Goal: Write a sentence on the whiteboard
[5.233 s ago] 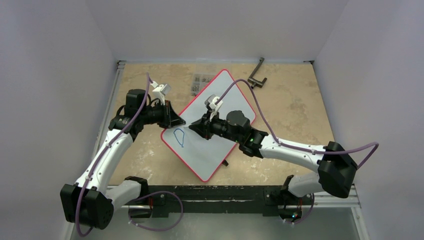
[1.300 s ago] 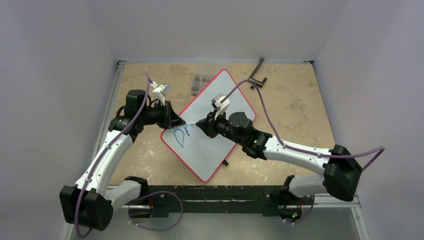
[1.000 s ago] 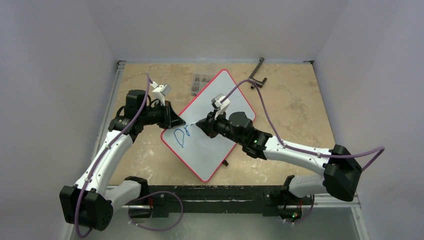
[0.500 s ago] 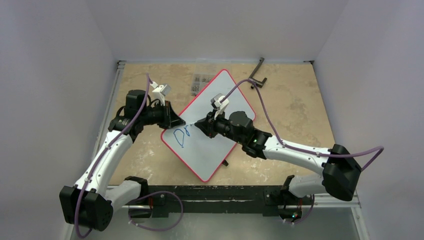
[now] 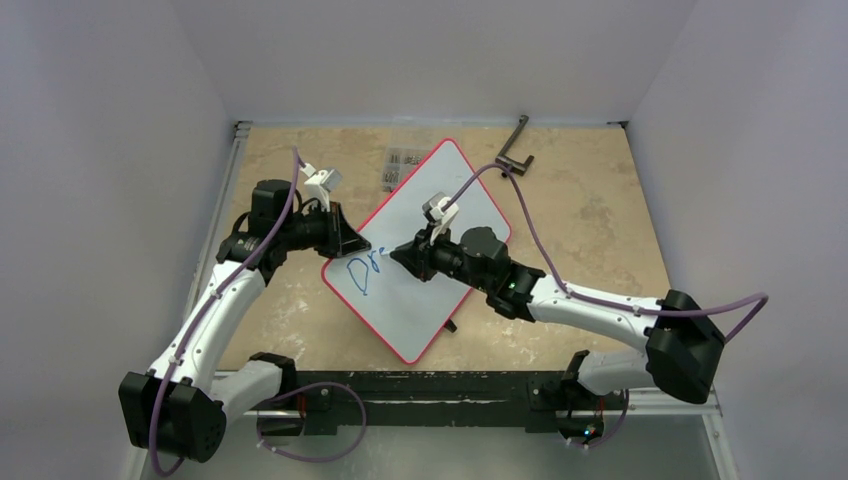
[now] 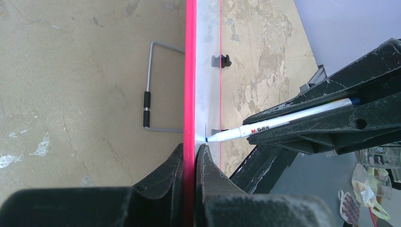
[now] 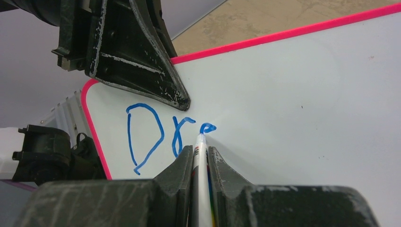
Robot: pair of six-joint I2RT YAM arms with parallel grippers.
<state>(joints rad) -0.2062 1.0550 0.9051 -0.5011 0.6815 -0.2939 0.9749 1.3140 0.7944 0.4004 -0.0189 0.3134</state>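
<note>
The whiteboard [image 5: 400,310] lies tilted as a diamond, white with a red rim. My left gripper [image 5: 352,243] is shut on its left edge; the left wrist view shows the rim [image 6: 190,71] pinched between my jaws [image 6: 191,147]. My right gripper [image 5: 402,256] is shut on a white marker [image 7: 200,156], whose blue tip touches the board. The marker also shows in the left wrist view [image 6: 265,127]. The sentence [image 7: 161,135] reads "Dr" plus a small loop of a third letter, in blue near the left corner [image 5: 362,270].
A black L-shaped metal piece [image 5: 513,150] lies at the back right. A small clear box of screws lies behind the board. A black clip [image 5: 450,325] sticks out at the board's lower right edge. A wire stand [image 6: 151,85] lies beside the board.
Five seconds ago only a "D" stood on the board; now "Dr" and a small loop. In the last half second the marker tip has shifted slightly while drawing the loop. The left gripper has not moved.
</note>
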